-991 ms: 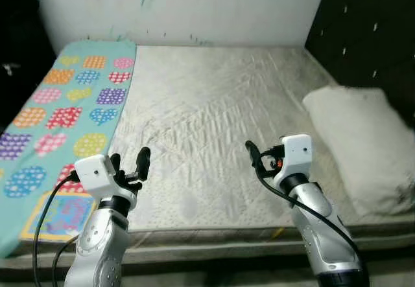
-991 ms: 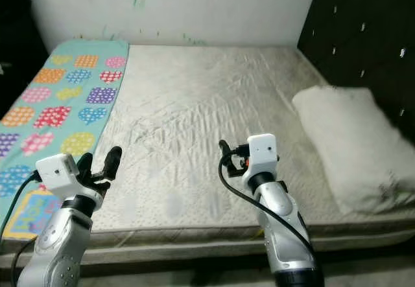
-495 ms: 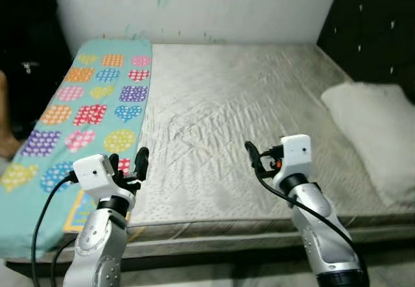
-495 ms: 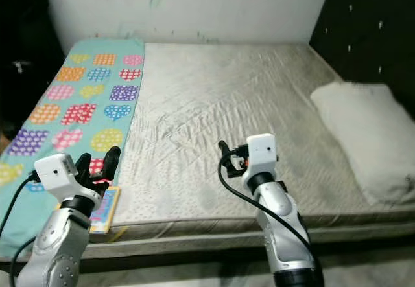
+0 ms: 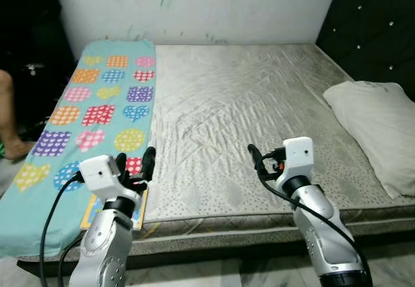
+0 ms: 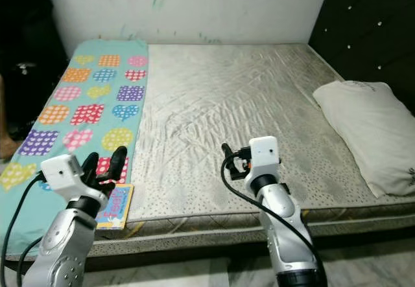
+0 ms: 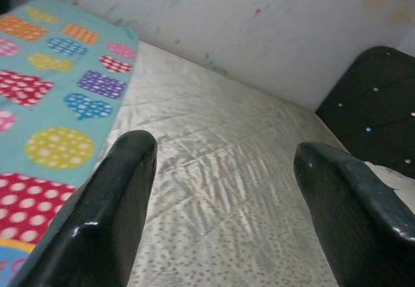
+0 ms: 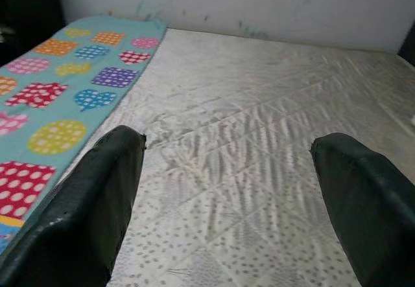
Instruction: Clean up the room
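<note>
Two end effectors, left [image 6: 104,164] and right [image 8: 227,190], spread, empty, above mattress [image 5: 246,105]; book [image 6: 117,206] just below left.

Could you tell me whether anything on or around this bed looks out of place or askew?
Yes. The pillow lies at the mattress's right side edge, angled by the headboard. A colourful booklet sits at the near edge, on the teal blanket that covers only the left strip. The wall has scribble marks.
</note>
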Motion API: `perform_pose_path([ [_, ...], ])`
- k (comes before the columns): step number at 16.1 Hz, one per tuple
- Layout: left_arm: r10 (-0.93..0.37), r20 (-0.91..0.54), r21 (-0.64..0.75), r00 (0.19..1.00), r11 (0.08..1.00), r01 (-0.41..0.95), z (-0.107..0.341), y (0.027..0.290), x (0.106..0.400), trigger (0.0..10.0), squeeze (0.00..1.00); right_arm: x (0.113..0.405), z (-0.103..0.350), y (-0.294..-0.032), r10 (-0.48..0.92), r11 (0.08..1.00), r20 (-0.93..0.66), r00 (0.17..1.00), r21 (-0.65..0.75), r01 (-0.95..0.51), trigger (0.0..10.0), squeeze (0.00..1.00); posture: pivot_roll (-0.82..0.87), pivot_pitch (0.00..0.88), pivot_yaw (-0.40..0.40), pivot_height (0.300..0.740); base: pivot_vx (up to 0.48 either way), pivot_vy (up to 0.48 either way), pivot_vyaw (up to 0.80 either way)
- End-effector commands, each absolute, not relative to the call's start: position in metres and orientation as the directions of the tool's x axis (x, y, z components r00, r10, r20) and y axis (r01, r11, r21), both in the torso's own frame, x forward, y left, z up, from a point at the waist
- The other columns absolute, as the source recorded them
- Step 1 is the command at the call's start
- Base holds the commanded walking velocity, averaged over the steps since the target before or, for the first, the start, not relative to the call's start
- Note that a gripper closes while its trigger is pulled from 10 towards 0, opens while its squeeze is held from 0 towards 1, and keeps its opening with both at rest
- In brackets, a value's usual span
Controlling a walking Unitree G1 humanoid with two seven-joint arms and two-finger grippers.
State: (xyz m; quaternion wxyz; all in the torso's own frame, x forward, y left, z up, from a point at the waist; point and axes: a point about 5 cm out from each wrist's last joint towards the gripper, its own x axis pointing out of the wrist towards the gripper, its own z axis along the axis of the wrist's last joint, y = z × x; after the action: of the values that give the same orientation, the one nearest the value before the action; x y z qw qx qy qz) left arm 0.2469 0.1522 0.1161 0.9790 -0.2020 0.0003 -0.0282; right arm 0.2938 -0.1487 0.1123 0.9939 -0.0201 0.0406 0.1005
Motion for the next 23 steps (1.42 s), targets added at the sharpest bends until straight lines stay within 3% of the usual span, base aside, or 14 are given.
perform_pose_path([
  [1, -0.064, 0.031, -0.393, 0.997, 0.917, 0.071, 0.1203, 0.1507, 0.2469, 10.0, 0.0, 0.2939, 0.1153, -0.151, 0.19, 0.981, -0.074, 0.979, -0.035, -0.193, 10.0, 0.0, -0.02, 0.031, -0.018, 0.74, 0.401, 0.0, 0.0],
  [10, -0.063, 0.018, -0.392, 0.998, 0.918, 0.065, 0.1194, 0.1511, 0.2471, 10.0, 0.0, 0.2936, 0.1146, -0.1522, 0.18, 0.982, -0.075, 0.981, -0.037, -0.183, 10.0, 0.0, -0.02, 0.036, -0.014, 0.74, 0.373, 0.0, 0.0],
  [15, -0.034, -0.014, -0.392, 0.999, 0.92, 0.026, 0.1148, 0.1533, 0.2482, 10.0, 0.0, 0.293, 0.1133, -0.1549, 0.172, 0.983, -0.079, 0.982, -0.045, -0.176, 10.0, 0.0, -0.02, 0.038, -0.015, 0.74, 0.0, 0.0, 0.0],
  [23, -0.029, -0.023, -0.404, 0.999, 0.914, 0.017, 0.1142, 0.1522, 0.2474, 10.0, 0.0, 0.2931, 0.1133, -0.1547, 0.182, 0.981, -0.083, 0.98, -0.049, -0.187, 10.0, 0.0, -0.02, 0.041, -0.019, 0.74, 0.0, 0.48, 0.0],
])
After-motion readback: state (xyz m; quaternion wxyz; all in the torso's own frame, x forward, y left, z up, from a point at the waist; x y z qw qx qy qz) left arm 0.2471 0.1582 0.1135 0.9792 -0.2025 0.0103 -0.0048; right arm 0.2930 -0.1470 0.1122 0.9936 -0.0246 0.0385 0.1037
